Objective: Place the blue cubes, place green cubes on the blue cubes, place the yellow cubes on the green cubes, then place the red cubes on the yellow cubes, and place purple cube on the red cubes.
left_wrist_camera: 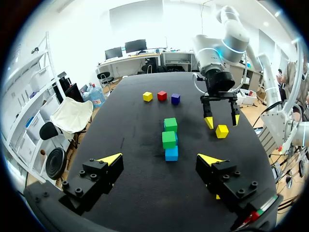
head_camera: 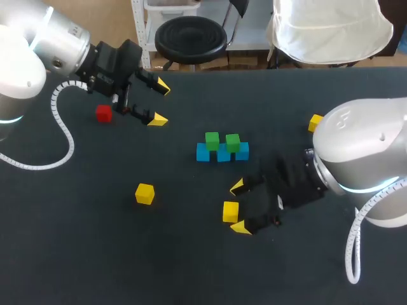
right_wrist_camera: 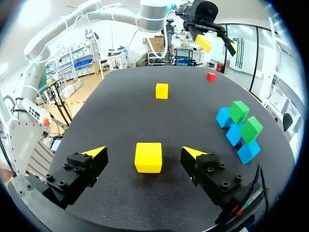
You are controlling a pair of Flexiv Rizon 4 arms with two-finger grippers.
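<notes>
Three blue cubes (head_camera: 222,154) lie in a row at mid-table, with two green cubes (head_camera: 212,140) on top of them. A yellow cube (right_wrist_camera: 148,157) rests on the table between the fingers of my right gripper (right_wrist_camera: 145,153), which stands open with a gap on each side of the cube (head_camera: 230,211). My left gripper (head_camera: 159,103) hangs open and empty at the back left, beside a red cube (head_camera: 103,113). Another yellow cube (head_camera: 145,194) lies front left. In the left wrist view the blue and green cubes (left_wrist_camera: 169,139) sit ahead of the gripper (left_wrist_camera: 160,159).
A third yellow cube (head_camera: 315,122) sits at the right, half hidden by my right arm. The left wrist view shows it (left_wrist_camera: 147,96) in a line with a second red cube (left_wrist_camera: 161,95) and a purple cube (left_wrist_camera: 175,98) at the far end of the table.
</notes>
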